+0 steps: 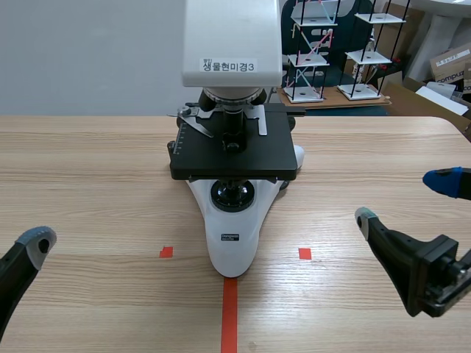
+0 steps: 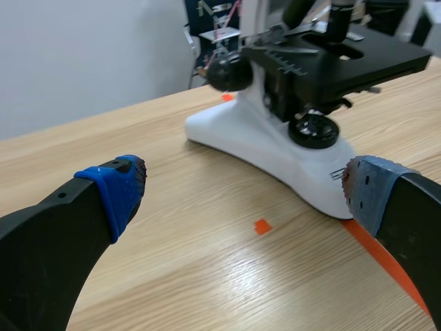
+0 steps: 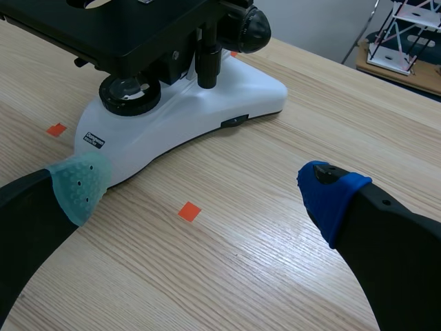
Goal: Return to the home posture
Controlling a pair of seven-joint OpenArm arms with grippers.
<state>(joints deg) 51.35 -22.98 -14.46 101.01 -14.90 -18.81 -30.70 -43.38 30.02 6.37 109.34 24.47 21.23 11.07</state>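
A white microscope (image 1: 232, 220) with a black stage stands at the table's middle, its base pointing at me. My left gripper (image 2: 241, 189) is open and holds nothing. It sits low beside the base (image 2: 275, 155); in the scene view only one grey pad (image 1: 37, 239) shows at the near left. My right gripper (image 1: 405, 200) hangs open and empty at the near right, a short way from the microscope (image 3: 207, 103). Between its fingers (image 3: 203, 189) lies bare wood with a small tape square.
The wooden table (image 1: 103, 169) stretches left and right of the microscope. Behind its far edge stand white-and-black wire models (image 1: 309, 55) on a low board. Cardboard boxes (image 1: 449, 66) sit at the back right.
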